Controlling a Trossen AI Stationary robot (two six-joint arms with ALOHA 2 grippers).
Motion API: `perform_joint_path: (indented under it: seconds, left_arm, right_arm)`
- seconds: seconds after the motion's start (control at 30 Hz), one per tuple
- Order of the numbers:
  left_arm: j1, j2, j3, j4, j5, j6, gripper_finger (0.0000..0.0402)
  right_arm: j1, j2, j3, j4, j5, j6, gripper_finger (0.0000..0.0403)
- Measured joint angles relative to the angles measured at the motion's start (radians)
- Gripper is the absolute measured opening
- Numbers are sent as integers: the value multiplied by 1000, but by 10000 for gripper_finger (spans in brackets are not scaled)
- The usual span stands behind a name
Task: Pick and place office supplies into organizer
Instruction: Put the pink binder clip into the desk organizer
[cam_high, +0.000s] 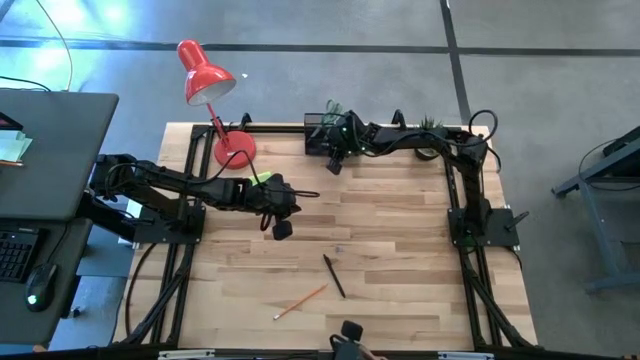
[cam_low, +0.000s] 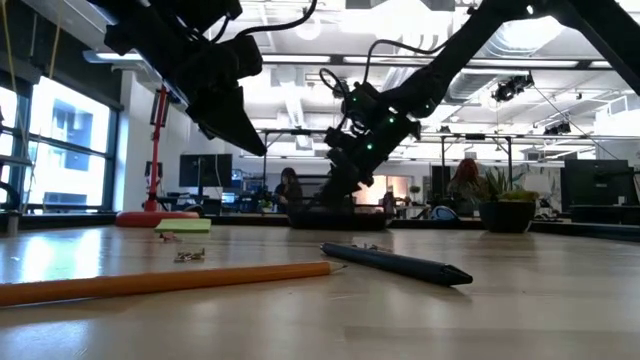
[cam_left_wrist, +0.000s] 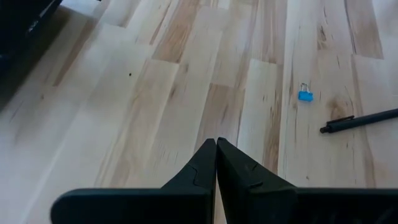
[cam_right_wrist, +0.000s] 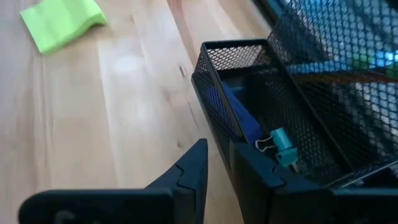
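Right pincer (cam_right_wrist: 217, 163) at black mesh organizer (cam_right_wrist: 249, 81) on far desk edge, fingers slightly apart, gripping nothing visible. Left pincer (cam_left_wrist: 216, 163) closed, empty, mid-desk. Pen (cam_high: 334, 276), pencil (cam_high: 300, 301) loose on near desk.

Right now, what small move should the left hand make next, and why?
Probably open the left hand and ease toward the small blue clip: it is shut on nothing above bare wood, with the clip and dark pen loose ahead. The right hand is at the organizer.
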Motion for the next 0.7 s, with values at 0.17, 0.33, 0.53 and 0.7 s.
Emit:
perform_joint_path:
  seconds: [0.17, 0.33, 0.53, 0.7]
  left_arm:
    - [0, 0, 0, -4, 0, 0, 1]
    - [0, 0, 0, -37, 0, -3, 1]
    - [0, 0, 0, -46, 0, -4, 1]
    - [0, 0, 0, -49, 0, -4, 1]
  right_arm:
    - [0, 0, 0, -16, -7, 1, 67]
    - [2, 0, 0, -58, -92, -26, 67]
    - [20, 0, 0, -77, -113, -61, 67]
    - [43, 0, -1, -80, -161, -84, 67]
